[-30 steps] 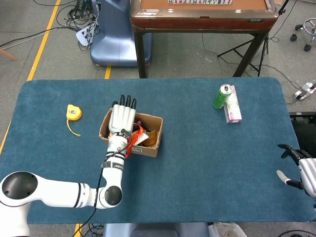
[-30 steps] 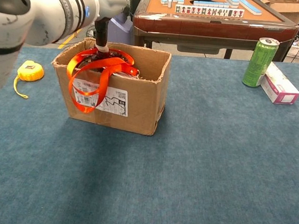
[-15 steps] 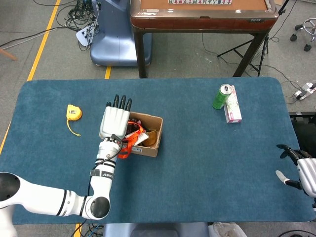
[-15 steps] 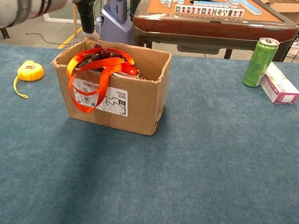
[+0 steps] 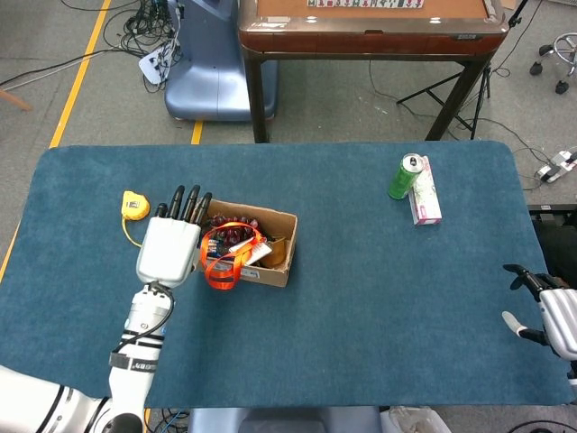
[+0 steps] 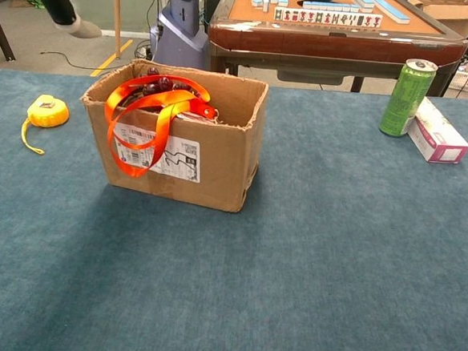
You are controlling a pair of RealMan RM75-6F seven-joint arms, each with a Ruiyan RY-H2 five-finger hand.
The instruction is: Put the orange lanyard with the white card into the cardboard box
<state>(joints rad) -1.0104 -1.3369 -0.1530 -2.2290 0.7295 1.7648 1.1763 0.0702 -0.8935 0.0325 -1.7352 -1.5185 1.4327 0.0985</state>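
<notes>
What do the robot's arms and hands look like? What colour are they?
The left robot hand has a white back and black fingers. Its arm is white with black bands and a thin black cable. The right robot hand is also white with dark fingers.

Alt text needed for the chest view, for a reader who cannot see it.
An open brown cardboard box sits on a blue cloth-covered table, with an orange ribbon lanyard looping out over its front wall. A yellow tape measure lies to its left; a green drink can and a pink carton stand far right.

Even, bright, sharp; soft shadows.
</notes>
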